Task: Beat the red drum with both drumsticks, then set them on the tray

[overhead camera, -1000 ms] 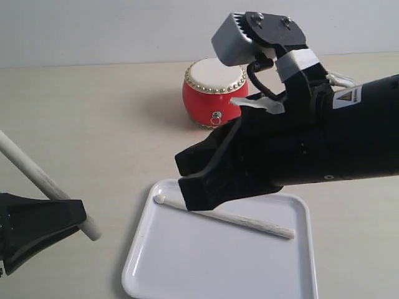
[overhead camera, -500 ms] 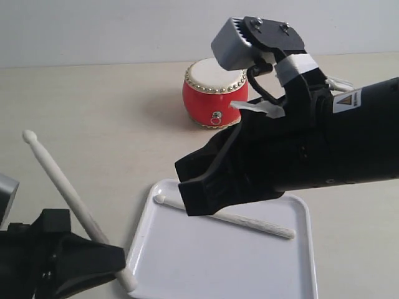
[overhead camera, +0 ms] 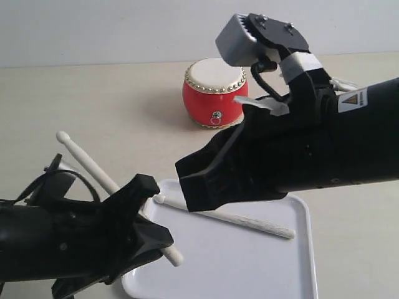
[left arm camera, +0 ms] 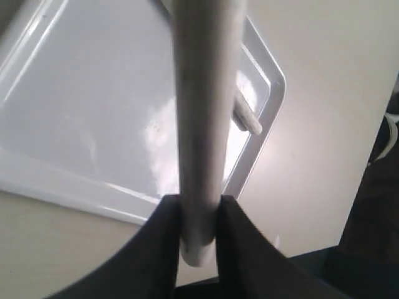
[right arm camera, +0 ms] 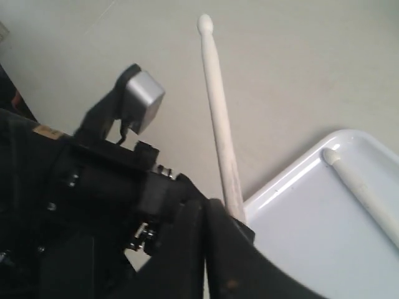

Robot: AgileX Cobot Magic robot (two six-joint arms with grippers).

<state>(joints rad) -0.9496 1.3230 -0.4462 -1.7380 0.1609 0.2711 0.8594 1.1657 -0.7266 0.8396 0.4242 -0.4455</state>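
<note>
Although slim, likely to handle as stiff, light wood: no bend visible along the held drumstick [overhead camera: 93, 167]. Pinched at lower left of the exterior view by the left gripper [overhead camera: 149, 213], jaws narrowed onto the shaft close to the butt. Slanting from bead tip at left-centre down to the butt end, just over the near-left rim of the tray [overhead camera: 230, 265]. Same grip in the left wrist view: jaws on either side of the shaft, a short stub of butt past them.

Smooth, round, whitewashed shaft, so probably quick to roll once freed and apt to pivot when gripped this far from the middle. Better taken nearer the balance point, or brought low and level before letting go. Not fragile by the look of it.

Second drumstick [overhead camera: 249, 222] lying flat inside the tray, across its far part, bead toward the left rim. Above it at frame centre, right gripper [overhead camera: 190, 184], jaws pressed together on nothing. Red drum [overhead camera: 212, 99] upright at upper centre, beyond the tray and well apart from both sticks, its lower right edge hidden behind the right arm.

Matte beige table [overhead camera: 93, 106], plain, with a pale wall [overhead camera: 93, 31] behind. Glossy tray floor, probably slippery; low rim likely enough to stop a rolling stick. Plenty of bare white in the near half for a second stick. Both arms crowded close over the tray, so little free room between them.
</note>
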